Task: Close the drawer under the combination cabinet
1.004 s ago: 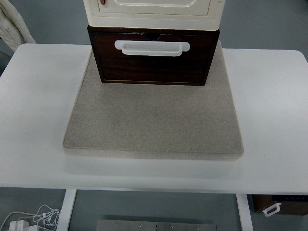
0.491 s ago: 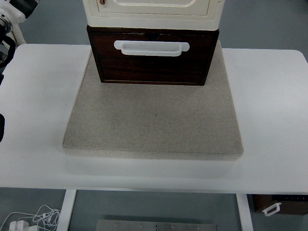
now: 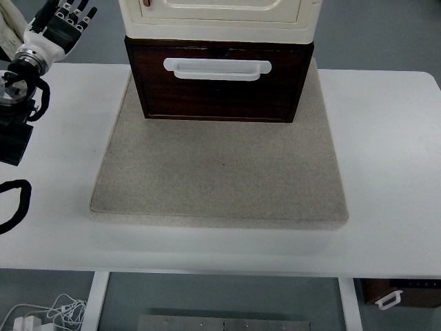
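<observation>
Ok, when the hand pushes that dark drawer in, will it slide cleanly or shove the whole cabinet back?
The drawer looks like rigid wood, so it should probably move as one piece. The cream cabinet on top likely adds weight, and the rough grey mat should grip, so the stack probably stays put. Pushing centrally near the white handle should avoid skewing it.

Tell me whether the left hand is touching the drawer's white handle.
No. The left hand is up at the table's far left corner, well clear of the white handle.
</observation>
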